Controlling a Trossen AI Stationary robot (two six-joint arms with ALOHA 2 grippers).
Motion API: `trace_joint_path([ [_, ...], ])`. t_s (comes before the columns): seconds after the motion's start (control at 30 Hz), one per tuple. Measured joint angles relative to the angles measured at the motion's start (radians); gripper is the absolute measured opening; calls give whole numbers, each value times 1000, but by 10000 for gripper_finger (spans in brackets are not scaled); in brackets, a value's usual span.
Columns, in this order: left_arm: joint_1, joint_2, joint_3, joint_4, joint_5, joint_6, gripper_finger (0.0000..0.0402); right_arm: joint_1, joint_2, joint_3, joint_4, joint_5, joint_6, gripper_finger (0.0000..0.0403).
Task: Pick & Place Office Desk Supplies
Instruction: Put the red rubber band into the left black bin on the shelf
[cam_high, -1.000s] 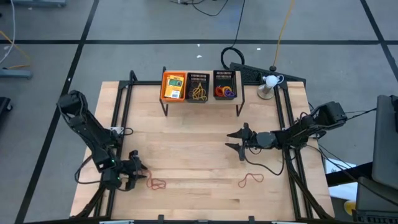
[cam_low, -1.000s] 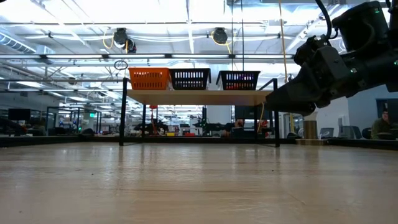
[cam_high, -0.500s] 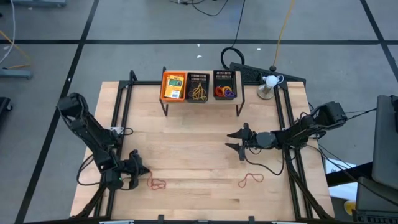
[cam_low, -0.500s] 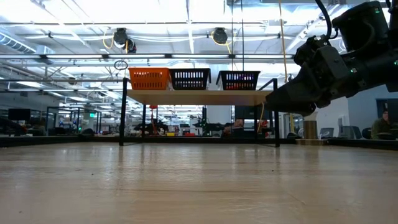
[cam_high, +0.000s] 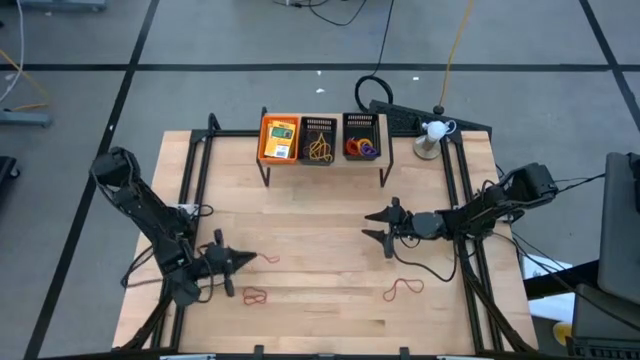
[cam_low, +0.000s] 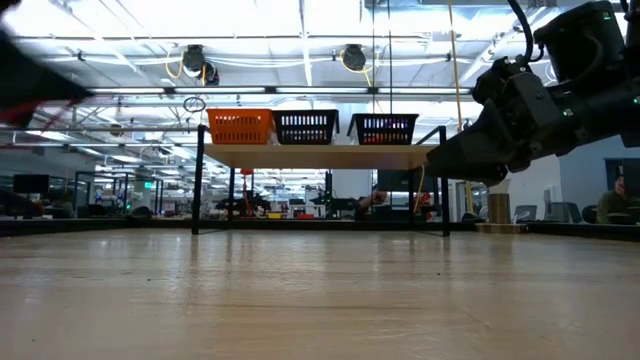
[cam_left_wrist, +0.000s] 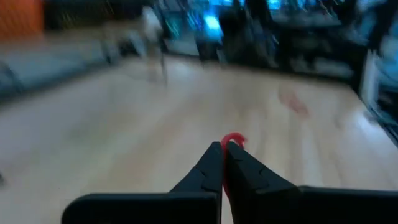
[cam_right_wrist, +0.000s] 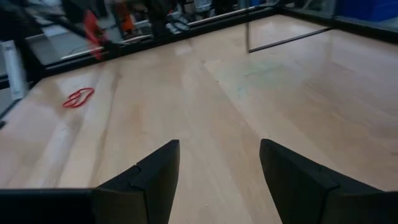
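Observation:
My left gripper hovers over the table's near left part, shut on a thin red rubber band. That band also shows at its tips in the left wrist view. A second red band lies flat on the wood just nearer the front edge. A third band lies at the near right. My right gripper stands open and empty above the table's right half, pointing toward the left. The shelf's orange tray holds yellow packets. My left gripper pinches the red rubber band between its two fingertips, and only a small red bit shows past them. The fingers lie close to level and point toward the table's right. The band is lifted clear of the wood and hangs at the tips.
A raised shelf at the far edge also carries a black tray with bands and a black tray with coloured rings. A white object stands at the far right. Bare wood lies between the two grippers.
My left gripper has shut on a red band near the front left. It has then risen, tipped from pointing down to nearly level, and swung toward the table's middle. The band has been lifted clear, and the other band beside it has stayed on the wood.

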Motion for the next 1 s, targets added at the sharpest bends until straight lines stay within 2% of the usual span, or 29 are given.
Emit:
trace_joint_path([
  [0.07, 36, -24, 23, 86, -58, 192, 0, 0, 0, 0, -1, 13, 0, 212],
  [0.13, 78, -47, 57, 185, -68, 405, 0, 0, 0, 0, -1, 15, 0, 212],
  [0.27, 163, -91, 124, 370, -35, 731, 0, 0, 0, 0, -3, 14, -7, 212],
  [0.4, 262, -122, 202, 440, 80, 943, 0, 0, 0, 0, -2, 14, -28, 212],
  [0.67, 504, -132, 358, 394, 282, 1087, 0, 0, 0, 0, 16, 13, -55, 212],
  [0.77, 608, -132, 403, 335, 369, 1079, 0, 0, 0, 0, 26, 12, -56, 212],
  [1.0, 842, -131, 471, 247, 668, 976, 0, 0, 0, 0, 43, 12, -56, 212],
])
